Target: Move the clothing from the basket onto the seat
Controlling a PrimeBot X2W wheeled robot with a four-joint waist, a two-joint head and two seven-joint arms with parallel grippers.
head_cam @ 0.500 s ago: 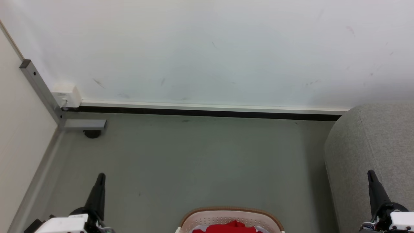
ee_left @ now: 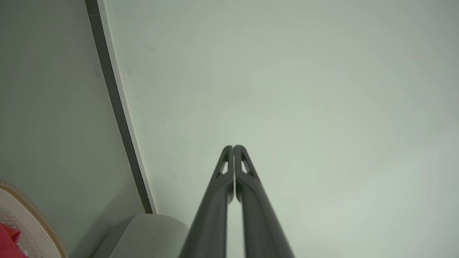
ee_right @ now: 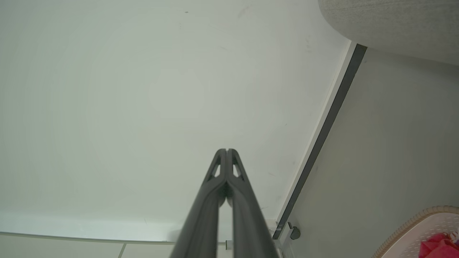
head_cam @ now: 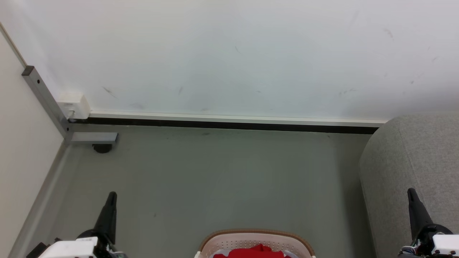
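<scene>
Left gripper (ee_left: 233,147) & right gripper (ee_right: 226,150): fingers pressed together, tips touching, nothing held, both pointing at the wall (head_cam: 229,53). Red clothing (head_cam: 256,251) lies in basket (head_cam: 251,237) on floor (head_cam: 215,172), btwn the arms. Grey sofa (head_cam: 412,154) stands to basket's right, apart.

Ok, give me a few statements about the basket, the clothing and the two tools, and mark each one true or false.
1. The clothing lies inside the basket. True.
2. The left tool is open. False: its fingers are pressed together, holding nothing.
3. The seat stands to the robot's right of the basket. True.
4. The right tool grips a red garment. False: it is shut on nothing, apart from the basket.
</scene>
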